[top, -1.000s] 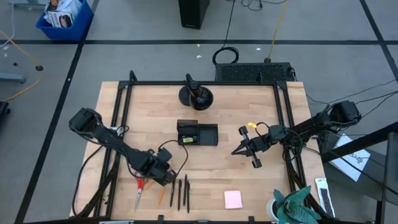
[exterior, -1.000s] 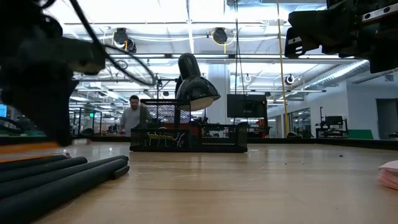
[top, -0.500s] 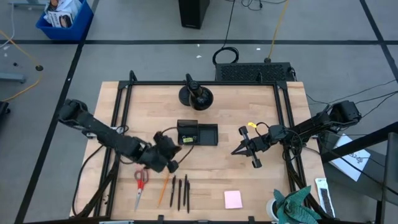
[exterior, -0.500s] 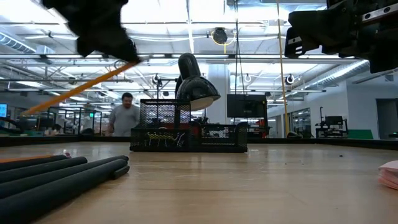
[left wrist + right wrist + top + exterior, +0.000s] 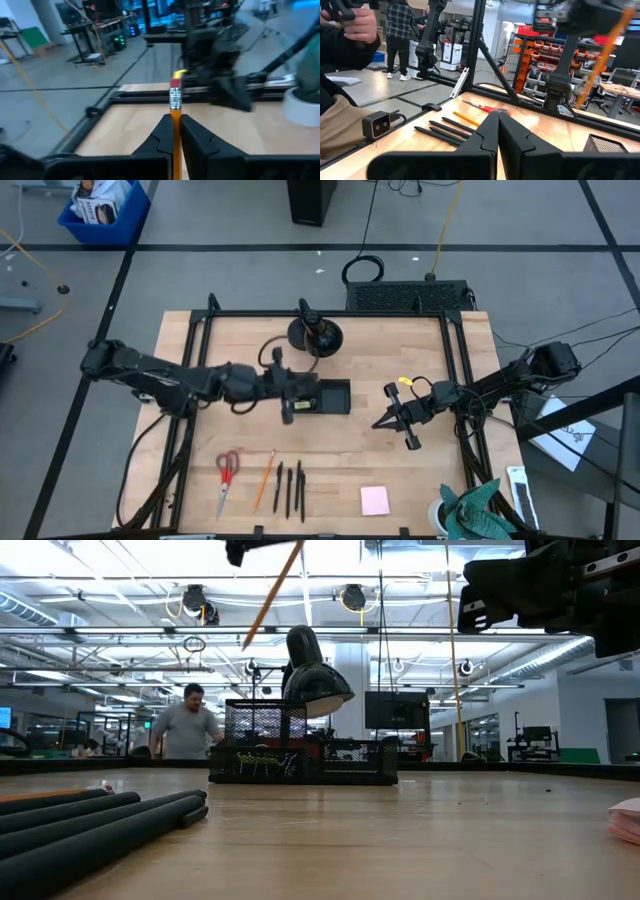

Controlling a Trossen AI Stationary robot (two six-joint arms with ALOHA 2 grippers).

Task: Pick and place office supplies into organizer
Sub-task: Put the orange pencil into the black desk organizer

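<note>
I have one orange pencil (image 5: 174, 107) pinched in the left gripper (image 5: 287, 392), held in the air over the organizer (image 5: 317, 395).

From my left wrist camera the pencil is a slim orange shaft with a silver ferrule and a pink eraser at the far end, standing up between the two closed fingers (image 5: 197, 139). In my low camera it hangs slanted above the black mesh tray, clear of it. The other pencil (image 5: 265, 479) lies flat on the table beside the red-handled scissors (image 5: 226, 476) and the four black pens (image 5: 289, 487), with the pink sticky-note pad (image 5: 375, 500) farther along the near edge. My right gripper (image 5: 383, 421) waits clenched and empty, off to the tray's right.
</note>
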